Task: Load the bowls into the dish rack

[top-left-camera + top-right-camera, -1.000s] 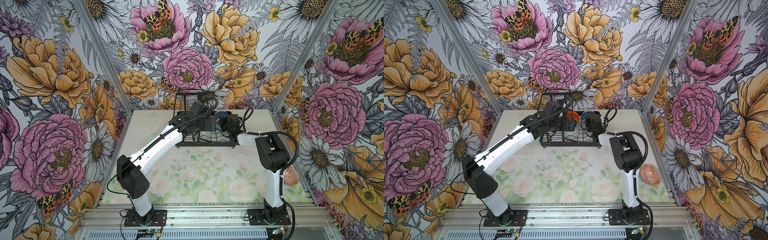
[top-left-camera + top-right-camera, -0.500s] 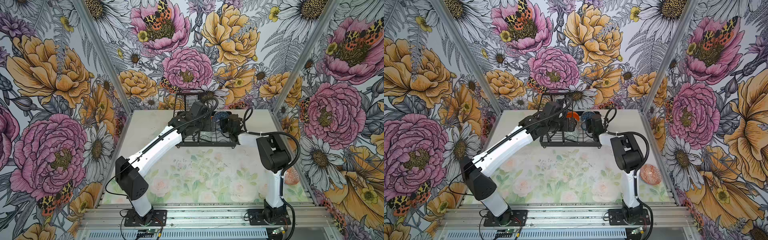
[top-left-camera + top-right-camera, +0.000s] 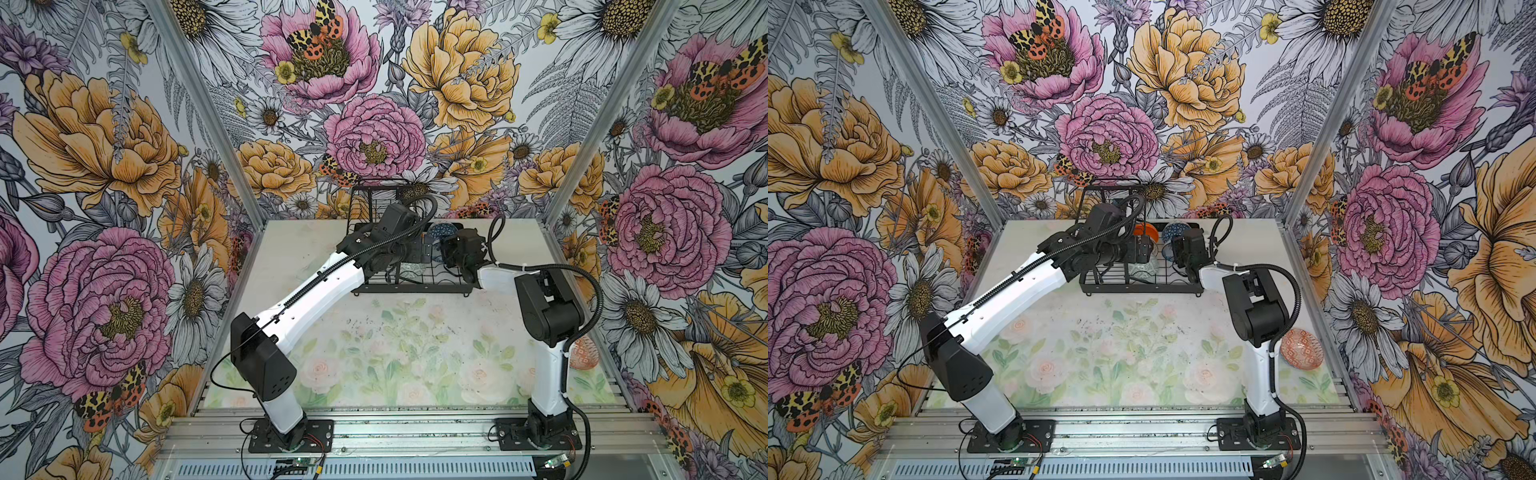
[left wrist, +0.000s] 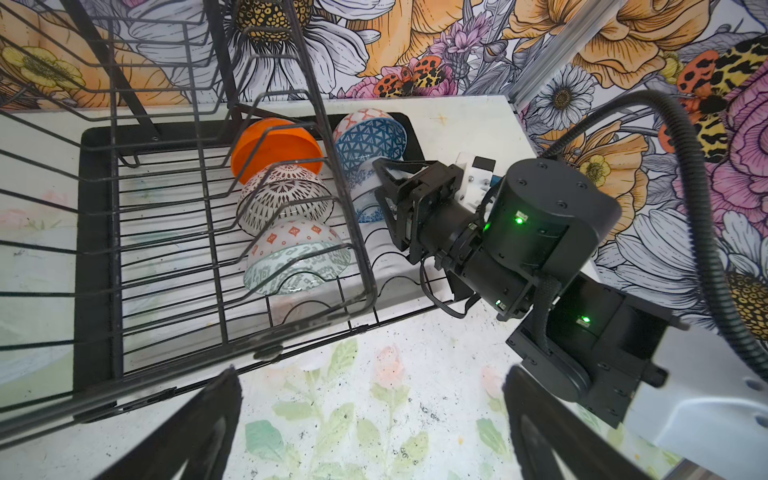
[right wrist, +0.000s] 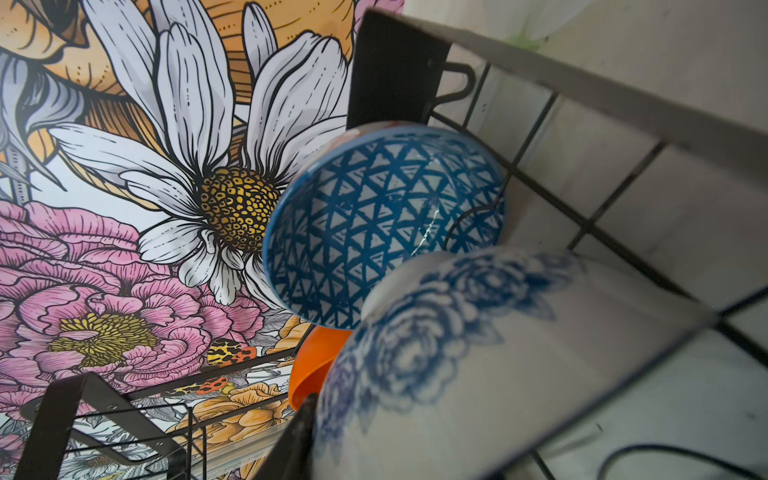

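Toward the back of the floral-printed surface (image 3: 1121, 345) sits the black wire dish rack (image 4: 96, 249), with five bowls propped on edge in its slots. An orange bowl (image 4: 274, 143), a black-lattice bowl (image 4: 282, 195) and a grey-green bowl (image 4: 297, 259) form one row, with a blue geometric bowl (image 4: 370, 141) and a blue-white floral bowl (image 4: 365, 199) beside them. The right pincer (image 4: 384, 199) reaches in, jaws partly apart either side of the floral bowl's rim; contact cannot be told. The left pincer (image 4: 372, 378) hangs wide open and empty just before the rack. A red-orange patterned bowl (image 3: 1301, 348) lies near the surface's right edge, well apart from the rack.
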